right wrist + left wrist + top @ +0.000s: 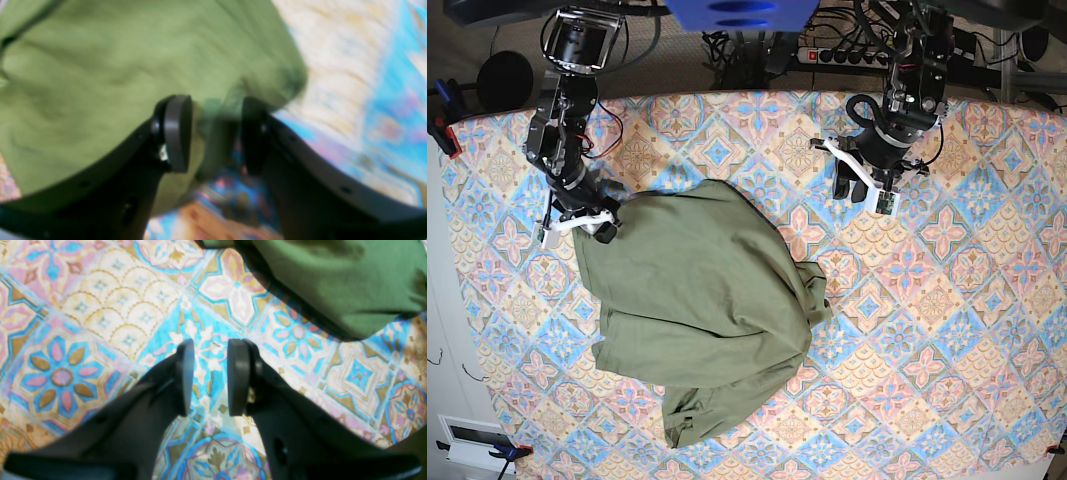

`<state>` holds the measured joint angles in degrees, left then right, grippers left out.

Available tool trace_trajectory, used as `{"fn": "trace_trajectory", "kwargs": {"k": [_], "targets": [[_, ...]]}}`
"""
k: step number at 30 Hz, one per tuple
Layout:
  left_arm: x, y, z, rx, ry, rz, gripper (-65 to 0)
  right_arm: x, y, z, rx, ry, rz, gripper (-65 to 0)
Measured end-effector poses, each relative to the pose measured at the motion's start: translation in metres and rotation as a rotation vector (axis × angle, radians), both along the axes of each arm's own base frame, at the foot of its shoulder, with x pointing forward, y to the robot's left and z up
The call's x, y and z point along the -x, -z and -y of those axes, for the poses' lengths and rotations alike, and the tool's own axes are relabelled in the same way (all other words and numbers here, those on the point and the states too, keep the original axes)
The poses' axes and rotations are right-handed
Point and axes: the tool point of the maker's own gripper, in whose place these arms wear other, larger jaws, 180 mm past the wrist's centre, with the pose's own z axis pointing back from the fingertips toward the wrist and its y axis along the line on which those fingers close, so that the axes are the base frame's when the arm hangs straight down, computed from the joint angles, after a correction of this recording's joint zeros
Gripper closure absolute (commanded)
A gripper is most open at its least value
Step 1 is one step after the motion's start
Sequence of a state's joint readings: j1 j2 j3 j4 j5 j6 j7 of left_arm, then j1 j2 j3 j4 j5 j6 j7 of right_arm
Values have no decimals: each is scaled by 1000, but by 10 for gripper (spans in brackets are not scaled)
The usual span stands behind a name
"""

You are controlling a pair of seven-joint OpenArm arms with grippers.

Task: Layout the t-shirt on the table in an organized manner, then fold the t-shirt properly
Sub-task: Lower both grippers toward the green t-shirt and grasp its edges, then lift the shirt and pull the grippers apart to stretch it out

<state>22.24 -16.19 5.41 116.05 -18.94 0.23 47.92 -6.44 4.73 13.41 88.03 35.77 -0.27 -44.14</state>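
On the desk (987, 300), left of centre, the olive-green t-shirt (697, 310) lies rumpled, soft and limp; hems and shoulders give best hold. Right fingers (178, 133) straddle its edge, parted; left fingers (238, 376) hover open, empty.

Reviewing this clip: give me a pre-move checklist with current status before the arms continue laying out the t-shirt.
1. t-shirt spread flat: not ok, bunched and partly doubled over.
2. Right end effector at a shirt edge: ok, fabric sits between its pads; firm grip: cannot tell, view blurred.
3. Left end effector free: ok, open, nothing between the pads.
4. Left end effector clear of the shirt: ok, over bare table.
5. Bare table for spreading: ok, bare cloth on the left arm's side.
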Motion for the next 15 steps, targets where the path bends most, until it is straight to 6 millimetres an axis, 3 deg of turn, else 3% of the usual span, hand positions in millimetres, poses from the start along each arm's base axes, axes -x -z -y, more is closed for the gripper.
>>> {"fn": "trace_trajectory", "kwargs": {"k": [3,7,9,12,15], "targets": [[-1,-1,2,12,-11,4,-170,6,5,0,4,0,-16,-200],[0,0,6,27,-12,0,-170,6,5,2,2,6,-21,-8],[0,0,4,22,-14,1,-170,4,0,3,3,10,-7,0],[1,1,4,19,-13,-2,-169,-4,-32,-2,-62,19,87,-8],[4,2,4,22,-14,-8,-169,-12,-79,26,-43,87,233,-7]]}}
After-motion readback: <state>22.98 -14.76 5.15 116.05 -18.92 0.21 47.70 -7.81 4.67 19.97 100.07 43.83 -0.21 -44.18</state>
